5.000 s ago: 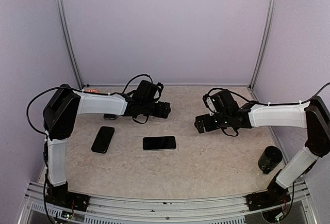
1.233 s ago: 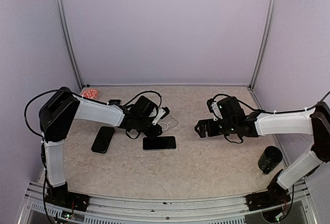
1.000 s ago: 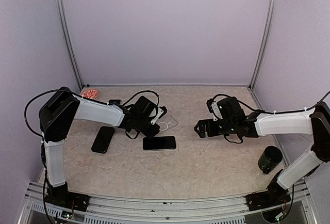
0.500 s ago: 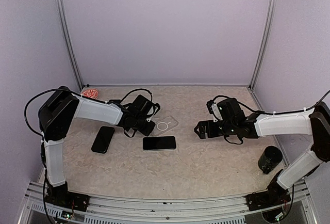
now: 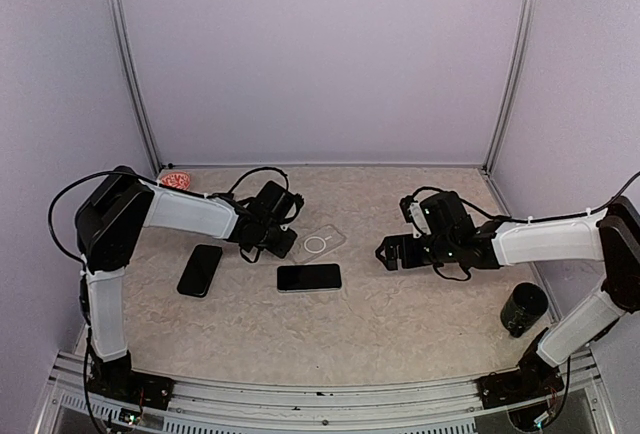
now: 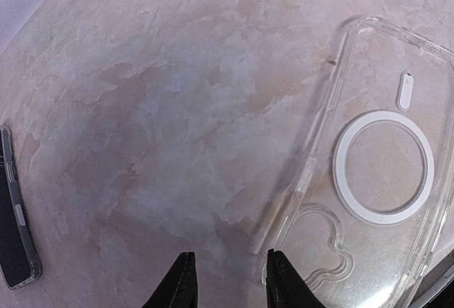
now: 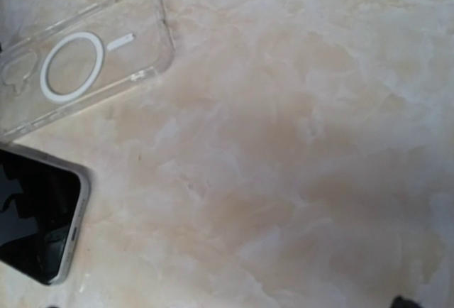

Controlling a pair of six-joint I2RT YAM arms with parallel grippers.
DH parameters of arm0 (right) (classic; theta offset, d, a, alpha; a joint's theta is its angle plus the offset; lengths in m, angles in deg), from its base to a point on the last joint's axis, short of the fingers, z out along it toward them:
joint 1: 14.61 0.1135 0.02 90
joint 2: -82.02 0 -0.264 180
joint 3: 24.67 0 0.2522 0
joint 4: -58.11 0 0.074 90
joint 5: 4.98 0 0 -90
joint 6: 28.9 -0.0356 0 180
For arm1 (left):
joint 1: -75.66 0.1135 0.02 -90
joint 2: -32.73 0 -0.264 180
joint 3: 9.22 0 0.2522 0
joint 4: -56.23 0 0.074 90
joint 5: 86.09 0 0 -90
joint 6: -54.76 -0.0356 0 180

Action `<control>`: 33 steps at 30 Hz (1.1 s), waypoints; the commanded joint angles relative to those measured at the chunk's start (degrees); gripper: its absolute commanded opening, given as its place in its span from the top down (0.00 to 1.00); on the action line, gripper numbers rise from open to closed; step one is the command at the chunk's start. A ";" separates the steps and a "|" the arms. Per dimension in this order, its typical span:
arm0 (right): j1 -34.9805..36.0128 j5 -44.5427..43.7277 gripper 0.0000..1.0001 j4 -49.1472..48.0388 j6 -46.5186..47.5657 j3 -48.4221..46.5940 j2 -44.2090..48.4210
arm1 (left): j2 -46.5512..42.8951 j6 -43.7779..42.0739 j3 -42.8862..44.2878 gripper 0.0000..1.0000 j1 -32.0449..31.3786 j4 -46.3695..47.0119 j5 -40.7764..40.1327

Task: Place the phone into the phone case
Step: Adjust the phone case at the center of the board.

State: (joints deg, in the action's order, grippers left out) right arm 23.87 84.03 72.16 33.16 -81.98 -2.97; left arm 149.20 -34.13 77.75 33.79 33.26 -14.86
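The bench (image 5: 400,334) carries every item. The left arm (image 5: 185,212) reaches in from the left edge toward the centre, and the right arm (image 5: 545,239) reaches in from the right edge. A black cylinder (image 5: 523,308) stands near the right edge. The phone (image 5: 309,277) lies flat at the bench centre, outside the clear phone case (image 5: 322,244), which lies flat near it on the far-edge side. A second phone (image 5: 200,270) lies toward the left edge. The left fingers (image 6: 181,283) stand narrowly apart and hold nothing — one tip is just beside the case's long edge. The right fingers (image 5: 388,252) are spread wide and empty, away from the case.
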 commanded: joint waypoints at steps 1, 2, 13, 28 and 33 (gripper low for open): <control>-0.35 0.47 0.00 -1.61 -0.26 0.36 -1.04 | 1.37 0.39 1.86 0.66 0.29 -0.83 -0.50; -0.34 0.48 0.00 -1.54 -0.27 0.26 -1.05 | 1.46 0.43 2.09 0.66 0.29 -1.14 -0.37; -0.33 0.71 0.00 -1.24 -0.09 -0.74 -1.55 | 2.54 0.43 3.61 0.66 0.91 -4.44 3.19; -0.36 0.69 0.00 -1.00 0.26 -1.26 -2.11 | 6.82 1.81 9.27 0.67 1.78 -6.48 -5.03; -0.41 0.65 0.00 -1.08 0.30 -1.25 -2.23 | 8.38 0.43 11.83 0.66 2.01 -6.40 -7.35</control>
State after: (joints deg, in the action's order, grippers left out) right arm 23.87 84.69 71.92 33.16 -82.00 -4.59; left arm 155.73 -32.78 86.71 35.26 27.19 -18.88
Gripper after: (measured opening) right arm 0.997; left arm 0.335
